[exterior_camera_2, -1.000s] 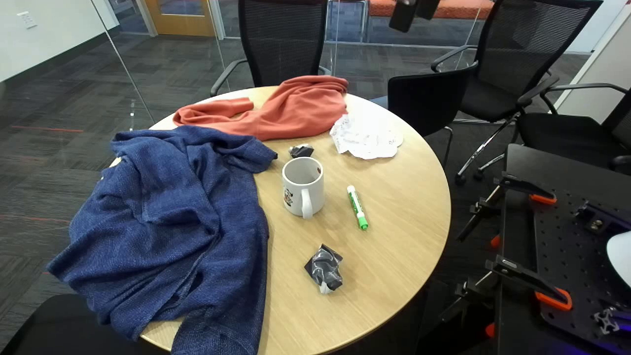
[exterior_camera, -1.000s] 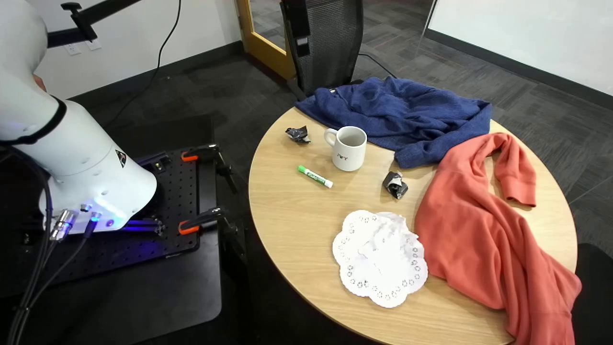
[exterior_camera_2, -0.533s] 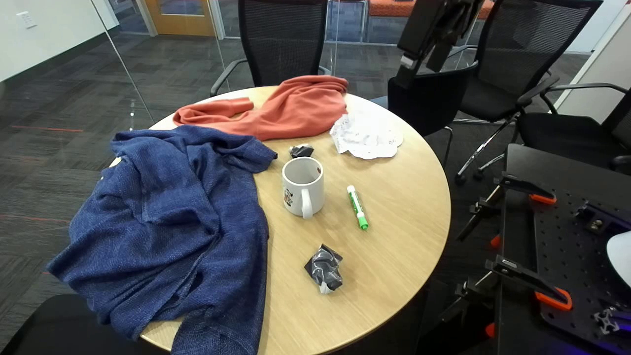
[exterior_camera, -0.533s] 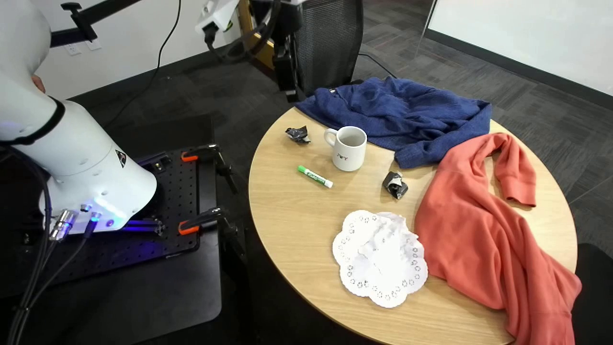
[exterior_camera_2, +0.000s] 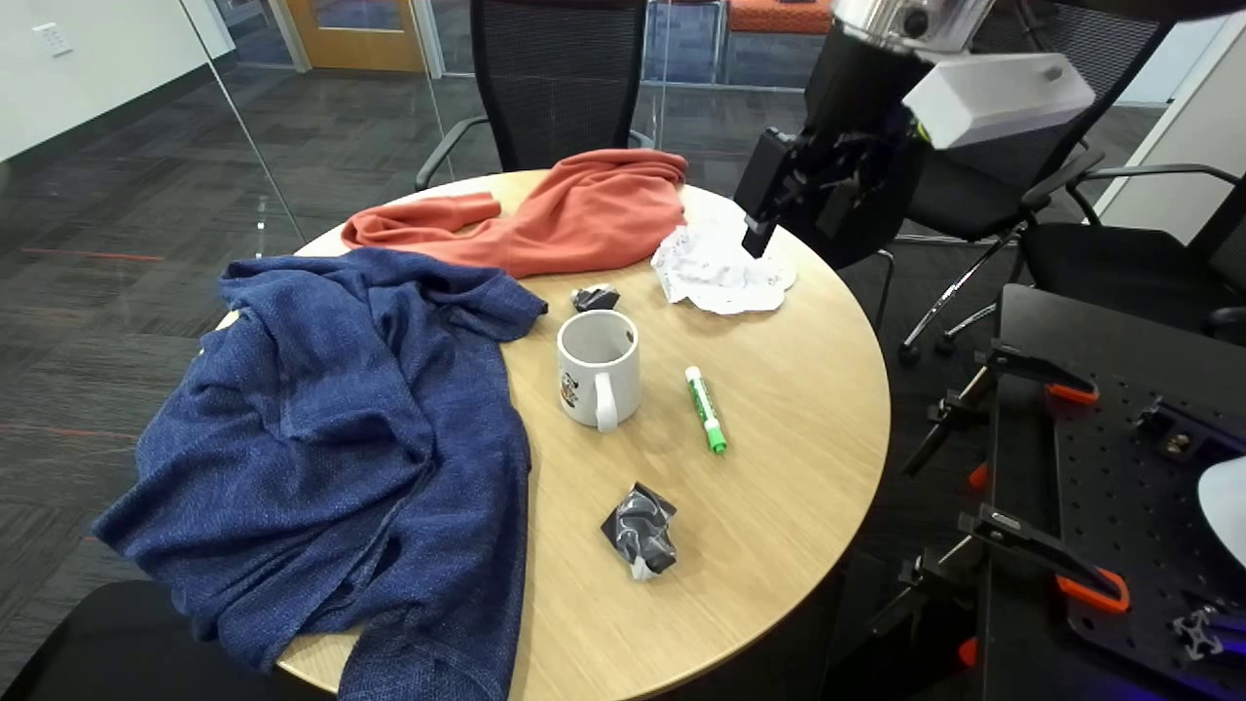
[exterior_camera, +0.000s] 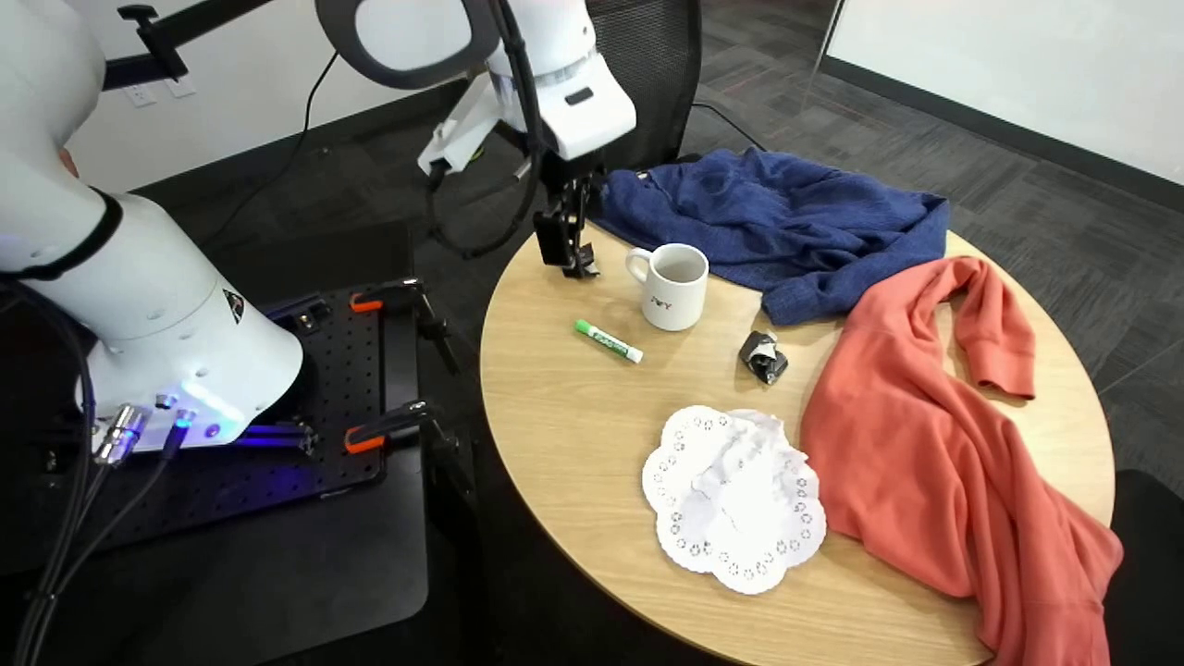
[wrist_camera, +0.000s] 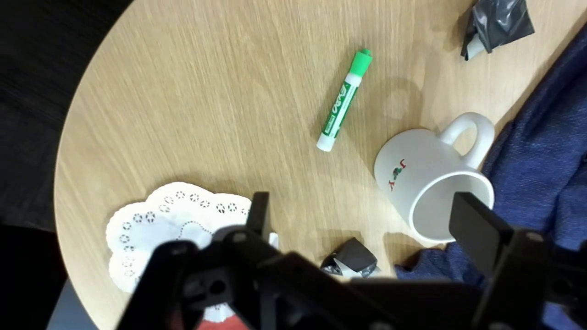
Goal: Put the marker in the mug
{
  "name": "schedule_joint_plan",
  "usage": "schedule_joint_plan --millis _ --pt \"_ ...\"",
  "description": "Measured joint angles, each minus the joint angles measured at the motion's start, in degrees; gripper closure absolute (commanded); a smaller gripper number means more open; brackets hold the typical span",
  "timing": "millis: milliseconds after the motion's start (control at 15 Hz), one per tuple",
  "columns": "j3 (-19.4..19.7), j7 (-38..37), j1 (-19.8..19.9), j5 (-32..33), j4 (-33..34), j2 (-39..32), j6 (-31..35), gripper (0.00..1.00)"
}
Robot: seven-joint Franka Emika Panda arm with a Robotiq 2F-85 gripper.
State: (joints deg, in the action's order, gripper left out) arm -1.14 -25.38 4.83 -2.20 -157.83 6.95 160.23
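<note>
The green and white marker lies flat on the round table beside the mug, apart from it; it shows in both exterior views (exterior_camera: pixel 609 341) (exterior_camera_2: pixel 706 410) and in the wrist view (wrist_camera: pixel 341 105). The white mug stands upright, its white inside showing no contents; it shows in both exterior views (exterior_camera: pixel 673 301) (exterior_camera_2: pixel 582 387) and in the wrist view (wrist_camera: pixel 415 165). My gripper (wrist_camera: pixel 362 197) is open and empty, well above the table. In the wrist view its right finger overlaps the mug's opening, and the marker lies ahead of the fingers. The gripper also shows in an exterior view (exterior_camera_2: pixel 790 239).
Two dark crumpled wrappers (exterior_camera_2: pixel 641 531) (exterior_camera_2: pixel 596 298) lie on either side of the mug. A white lacy doily (exterior_camera: pixel 740 499) lies near the table edge. A blue garment (exterior_camera: pixel 786 217) lies close behind the mug, and a red garment (exterior_camera: pixel 906 416) covers another part of the table.
My arm has come down into both exterior views, and the gripper has dropped from the top of the picture to over the table. The marker, mug and other objects have not moved.
</note>
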Motion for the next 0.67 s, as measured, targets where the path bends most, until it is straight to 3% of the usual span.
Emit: schedule_joint_plan --millis 333,667 --pt "0.60 -9.45 0.20 4.24 3.38 -9.84 1.78 0.00" --pt "3.65 -12.18 -3.12 4.44 8.80 -18.04 1.78 0.00"
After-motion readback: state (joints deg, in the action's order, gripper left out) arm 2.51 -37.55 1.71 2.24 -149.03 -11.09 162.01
